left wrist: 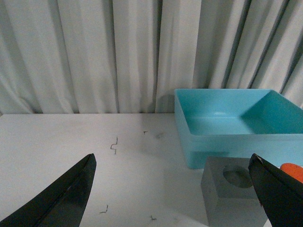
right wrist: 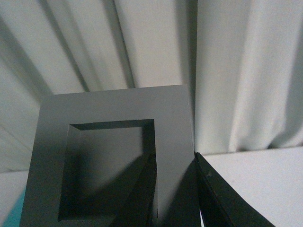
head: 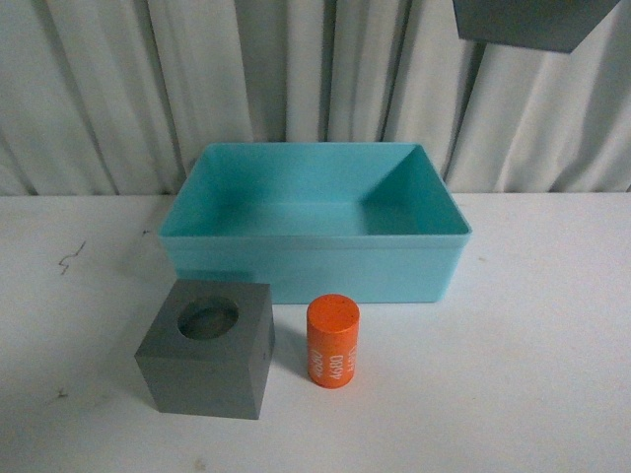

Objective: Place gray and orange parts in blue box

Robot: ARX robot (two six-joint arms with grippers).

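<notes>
The blue box [head: 314, 266] stands empty at the middle of the white table. In front of it rest the gray cube with a round recess [head: 209, 347] and the orange cylinder [head: 332, 341] with white digits, upright. High at the top right hangs the gray cube with the square recess [head: 527, 22], its underside showing. My right gripper [right wrist: 174, 163] is shut on one wall of this cube [right wrist: 113, 151], one finger inside the recess. My left gripper [left wrist: 173, 182] stands open well above the table, left of the round-recess cube [left wrist: 232, 191] and the box [left wrist: 236, 125].
A pleated white curtain [head: 128, 89] hangs behind the table. Small dark scuff marks [head: 69, 258] dot the table's left side.
</notes>
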